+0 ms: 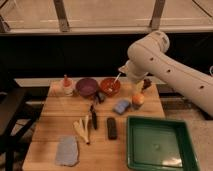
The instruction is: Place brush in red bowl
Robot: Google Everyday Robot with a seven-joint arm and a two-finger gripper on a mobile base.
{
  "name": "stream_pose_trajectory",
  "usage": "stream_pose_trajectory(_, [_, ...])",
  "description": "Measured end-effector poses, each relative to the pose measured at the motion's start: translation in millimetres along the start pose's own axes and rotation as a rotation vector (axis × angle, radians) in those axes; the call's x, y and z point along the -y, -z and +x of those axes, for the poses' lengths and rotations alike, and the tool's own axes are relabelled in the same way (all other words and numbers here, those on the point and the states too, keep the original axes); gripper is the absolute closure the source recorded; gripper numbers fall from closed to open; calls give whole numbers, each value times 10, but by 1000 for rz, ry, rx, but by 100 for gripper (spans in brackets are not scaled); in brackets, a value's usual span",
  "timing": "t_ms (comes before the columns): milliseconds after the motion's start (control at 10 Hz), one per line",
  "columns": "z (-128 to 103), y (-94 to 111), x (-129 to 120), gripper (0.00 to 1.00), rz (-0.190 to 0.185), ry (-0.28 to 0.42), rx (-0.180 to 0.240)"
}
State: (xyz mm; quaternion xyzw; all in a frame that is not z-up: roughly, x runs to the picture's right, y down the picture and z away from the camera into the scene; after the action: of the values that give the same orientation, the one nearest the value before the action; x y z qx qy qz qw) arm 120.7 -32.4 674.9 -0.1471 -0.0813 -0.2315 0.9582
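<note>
Zero contact with brush (93, 118), flat on table (52, 122) beside banana peel (83, 129), apart from red bowl (110, 86). Hung gripper (145, 84) near orange object (138, 99). Couldn't tell its grasp.

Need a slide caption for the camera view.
Tool poised beside the red bowl; the brush lies on the wooden table, nearer the camera.

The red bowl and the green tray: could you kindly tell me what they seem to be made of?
The red bowl looks like glossy plastic or glazed ceramic; its rim catches light. The green tray seems moulded plastic, smooth with a dull sheen. The claw hangs right of the bowl, over the far edge of the table.
</note>
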Motion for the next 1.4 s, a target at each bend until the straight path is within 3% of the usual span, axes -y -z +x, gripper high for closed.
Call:
stream_pose_trajectory(200, [-11, -8, 34, 20, 5, 49, 10])
stream_pose_trajectory(400, [-203, -58, 117, 20, 9, 198, 43])
stream_pose_trajectory(500, [-437, -133, 199, 20, 11, 323, 74])
stream_pose_trajectory(800, [-995, -363, 384, 20, 6, 550, 143])
stream_pose_trajectory(900, [-1210, -522, 428, 20, 0, 627, 168])
stream_pose_trajectory(1100, [-1411, -828, 414, 20, -13, 702, 208])
stream_pose_trajectory(1400, [-1593, -1253, 332, 20, -54, 744, 252])
